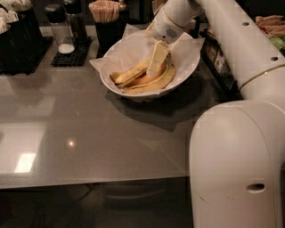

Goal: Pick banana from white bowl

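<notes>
The white bowl (116, 85), lined with crinkled white paper, stands at the back of the grey table and holds three bananas. The banana (128, 74), fairly straight and yellow with brown streaks, lies at the bowl's left, with its right end under the gripper. A more orange banana (143, 80) and a paler, curved banana (153, 84) lie in front of it. My gripper (156, 62) reaches down into the bowl from the upper right and sits on the bananas near their right ends. What it touches underneath is hidden.
Shakers on a black mat (67, 42) and a cup of wooden sticks (104, 12) stand behind the bowl on the left. A black holder (18, 33) is at the far left. My arm and body (236, 156) fill the right side. Packets (269, 24) lie at the far right.
</notes>
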`<state>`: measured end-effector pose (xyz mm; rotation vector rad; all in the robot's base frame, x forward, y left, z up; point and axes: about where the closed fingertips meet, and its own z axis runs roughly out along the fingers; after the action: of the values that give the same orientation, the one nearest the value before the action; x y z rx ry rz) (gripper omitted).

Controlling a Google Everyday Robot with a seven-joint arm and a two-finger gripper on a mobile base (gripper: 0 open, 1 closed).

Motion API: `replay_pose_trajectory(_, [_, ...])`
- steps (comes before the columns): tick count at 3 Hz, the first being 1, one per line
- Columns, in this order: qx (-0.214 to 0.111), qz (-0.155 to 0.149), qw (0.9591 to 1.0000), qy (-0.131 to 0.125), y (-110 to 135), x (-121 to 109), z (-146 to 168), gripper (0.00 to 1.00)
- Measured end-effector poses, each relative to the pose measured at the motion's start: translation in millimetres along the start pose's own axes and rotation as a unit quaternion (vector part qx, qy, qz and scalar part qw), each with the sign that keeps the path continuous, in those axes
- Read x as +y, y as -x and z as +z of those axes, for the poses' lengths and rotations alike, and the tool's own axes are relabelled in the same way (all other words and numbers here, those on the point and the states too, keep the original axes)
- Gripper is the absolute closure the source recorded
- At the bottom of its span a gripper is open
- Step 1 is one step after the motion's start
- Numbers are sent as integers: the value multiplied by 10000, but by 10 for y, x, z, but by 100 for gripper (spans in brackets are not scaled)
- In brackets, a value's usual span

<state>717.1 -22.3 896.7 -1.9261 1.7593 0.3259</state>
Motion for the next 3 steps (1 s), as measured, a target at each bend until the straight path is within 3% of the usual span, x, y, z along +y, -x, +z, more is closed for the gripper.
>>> replay_pose_trajectory(3, [-187,31,9997,179,-32,-32,254,0])
